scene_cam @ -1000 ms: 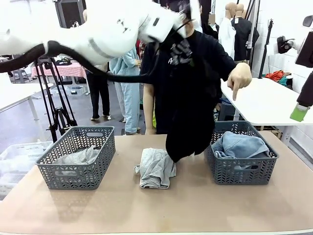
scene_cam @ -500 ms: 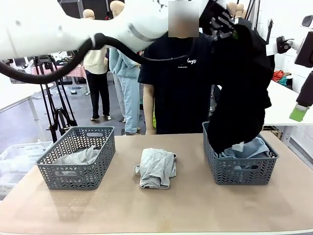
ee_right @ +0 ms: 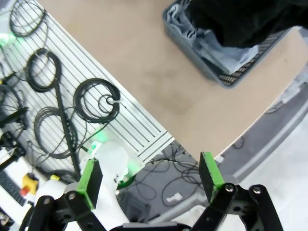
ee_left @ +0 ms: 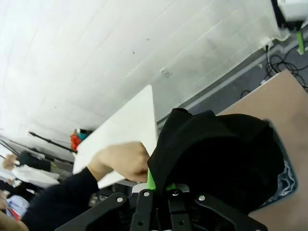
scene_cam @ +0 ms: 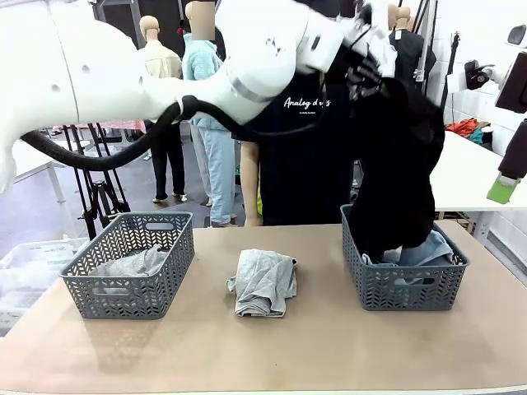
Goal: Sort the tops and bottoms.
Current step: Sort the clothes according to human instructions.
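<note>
A black garment is hanging in a long fold over the right basket, its lower end dipping in beside a light blue denim piece already lying there. The left gripper, reaching across the middle from the left, is pinching the cloth's top edge between closed fingers, high above the basket. From the left wrist, the dark fabric is bunching over the green pads and draping down toward the basket.

A crumpled grey garment is waiting on the table between the two baskets, and another grey piece is resting in the left basket. The right gripper is hovering off the table's right side with its jaws wide apart and nothing between them.

A person is standing at the far side, one hand near the left gripper's fingers.

The likely trouble: most of the cloth is hanging well above the rim, so a release from this height could let it fold over the basket's left wall and slide onto the table. Bunched fabric may also cling to the pads, and the nearby hand could be brushed.
</note>
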Motion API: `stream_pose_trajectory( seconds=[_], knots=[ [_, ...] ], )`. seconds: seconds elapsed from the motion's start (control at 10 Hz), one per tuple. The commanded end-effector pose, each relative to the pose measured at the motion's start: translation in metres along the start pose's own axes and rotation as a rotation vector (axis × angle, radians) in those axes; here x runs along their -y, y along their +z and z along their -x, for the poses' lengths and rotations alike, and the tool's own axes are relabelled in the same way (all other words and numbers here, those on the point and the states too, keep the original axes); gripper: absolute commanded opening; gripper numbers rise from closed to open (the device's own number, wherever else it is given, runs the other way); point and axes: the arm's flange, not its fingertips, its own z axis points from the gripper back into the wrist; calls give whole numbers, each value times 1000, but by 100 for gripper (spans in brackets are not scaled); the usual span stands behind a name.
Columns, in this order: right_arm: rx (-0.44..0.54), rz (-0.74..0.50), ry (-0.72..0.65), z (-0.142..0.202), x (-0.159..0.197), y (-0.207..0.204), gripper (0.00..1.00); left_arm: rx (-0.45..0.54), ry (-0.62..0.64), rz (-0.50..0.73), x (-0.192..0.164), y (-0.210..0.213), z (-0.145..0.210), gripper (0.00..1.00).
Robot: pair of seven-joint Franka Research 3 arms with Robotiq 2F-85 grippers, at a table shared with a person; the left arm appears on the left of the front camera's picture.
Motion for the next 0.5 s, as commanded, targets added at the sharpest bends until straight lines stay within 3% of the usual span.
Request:
stream_pose_trajectory(
  seconds=[0.0, 0.1, 0.2, 0.4],
  knots=[
    [-10, 2, -14, -2, -1, 2, 100, -11, 61, 0, 26, 5, 33, 0],
    [-10, 2, -14, -2, -1, 2, 100, -57, 121, 11, 30, 7, 48, 0],
    [-10, 2, -14, -2, -1, 2, 100, -19, 44, 10, 8, -8, 26, 0],
    [-10, 2, -14, -2, -1, 2, 100, -19, 44, 10, 8, -8, 26, 0]
  ],
)
